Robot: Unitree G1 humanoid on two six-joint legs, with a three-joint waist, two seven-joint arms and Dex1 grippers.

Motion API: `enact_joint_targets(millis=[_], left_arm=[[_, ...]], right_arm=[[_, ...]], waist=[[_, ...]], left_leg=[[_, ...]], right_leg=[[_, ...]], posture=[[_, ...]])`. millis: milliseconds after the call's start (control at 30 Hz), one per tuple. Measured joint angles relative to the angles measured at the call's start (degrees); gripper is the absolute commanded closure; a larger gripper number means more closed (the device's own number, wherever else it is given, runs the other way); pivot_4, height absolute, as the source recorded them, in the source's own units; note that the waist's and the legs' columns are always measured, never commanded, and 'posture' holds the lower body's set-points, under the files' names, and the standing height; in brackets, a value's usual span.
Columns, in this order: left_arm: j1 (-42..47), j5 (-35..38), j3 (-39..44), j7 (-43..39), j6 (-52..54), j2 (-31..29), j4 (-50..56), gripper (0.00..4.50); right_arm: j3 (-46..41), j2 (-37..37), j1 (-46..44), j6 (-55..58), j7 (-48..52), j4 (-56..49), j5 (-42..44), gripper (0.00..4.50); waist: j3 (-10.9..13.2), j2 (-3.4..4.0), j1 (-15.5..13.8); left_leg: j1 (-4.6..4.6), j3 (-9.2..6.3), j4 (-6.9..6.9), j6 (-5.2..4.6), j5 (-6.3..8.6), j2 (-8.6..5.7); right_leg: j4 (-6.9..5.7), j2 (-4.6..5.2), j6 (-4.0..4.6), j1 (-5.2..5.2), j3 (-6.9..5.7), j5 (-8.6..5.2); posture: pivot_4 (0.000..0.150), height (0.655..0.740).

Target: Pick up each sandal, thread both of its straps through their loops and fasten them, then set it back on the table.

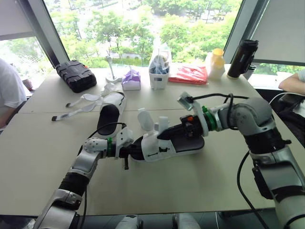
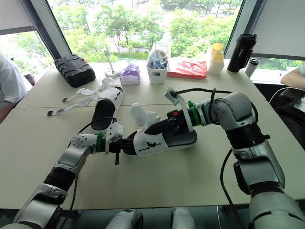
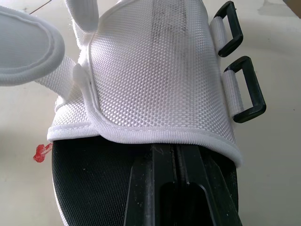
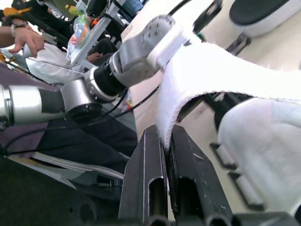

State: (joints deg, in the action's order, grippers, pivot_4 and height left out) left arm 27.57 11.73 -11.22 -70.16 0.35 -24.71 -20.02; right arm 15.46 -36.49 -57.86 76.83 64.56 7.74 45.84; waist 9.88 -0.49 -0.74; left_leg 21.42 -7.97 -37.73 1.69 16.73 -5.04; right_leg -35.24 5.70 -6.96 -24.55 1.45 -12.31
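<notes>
1. The sandal (image 1: 164,145) is held between both grippers near the middle of the table (image 1: 190,186), lying lengthwise from left to right; whether its sole touches the tabletop cannot be told.
2. The left gripper (image 1: 132,153) is clenched on the sandal's left end; in the left wrist view its fingers (image 3: 150,183) are seen closed against the black sole, just under the white mesh upper.
3. The right gripper (image 4: 164,136) is pinched tight on a white strap (image 4: 221,70), whose edge is caught between the two fingers; in the eye views this gripper is seen over the sandal's right half.
4. Two black loops (image 3: 247,89) are seen side by side on the sandal's flank, both unthreaded; a rounded white flap (image 1: 144,119) is stood upright above the upper.
5. The other sandal (image 1: 110,114) is laid on the table beyond the left arm, apart from both grippers; its straps (image 1: 78,106) are spread loose on the tabletop to its left.
6. Along the far edge are set a black case (image 1: 75,75), a purple tissue box (image 1: 131,82), a white tub (image 1: 158,78), a red pack (image 1: 189,75), a yellow-capped bottle (image 1: 215,64) and a black flask (image 1: 242,58).
7. A person (image 1: 9,90) in white is seen at the left edge; an arm (image 1: 293,81) is rested at the right edge.
</notes>
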Motion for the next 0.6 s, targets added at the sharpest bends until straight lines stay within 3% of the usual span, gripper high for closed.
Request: enact_joint_targets(millis=[200, 600], left_arm=[[-0.3, 0.0, 0.0, 0.2, -0.7, 0.1, 0.2, 4.5], [-1.0, 0.0, -0.1, 1.1, -0.5, 0.0, 1.4, 4.5]], right_arm=[[8.7, 3.0, -3.3, -8.2, 8.0, 14.2, -8.9, 4.43], [12.7, 4.6, -6.6, -16.4, 19.4, 23.5, -19.1, 4.43]], waist=[[0.0, 0.0, 0.1], [0.0, 0.01, 0.2]], left_leg=[[0.02, -0.02, 0.0, -0.01, 0.0, -0.07], [0.03, -0.06, 0.0, 0.0, 0.01, -0.11]], right_leg=[[-0.01, 0.12, -0.02, -0.04, 0.0, 0.01], [-0.02, 0.17, -0.04, -0.07, 0.01, 0.02]], posture=[[0.15, 0.74], [0.15, 0.74]])
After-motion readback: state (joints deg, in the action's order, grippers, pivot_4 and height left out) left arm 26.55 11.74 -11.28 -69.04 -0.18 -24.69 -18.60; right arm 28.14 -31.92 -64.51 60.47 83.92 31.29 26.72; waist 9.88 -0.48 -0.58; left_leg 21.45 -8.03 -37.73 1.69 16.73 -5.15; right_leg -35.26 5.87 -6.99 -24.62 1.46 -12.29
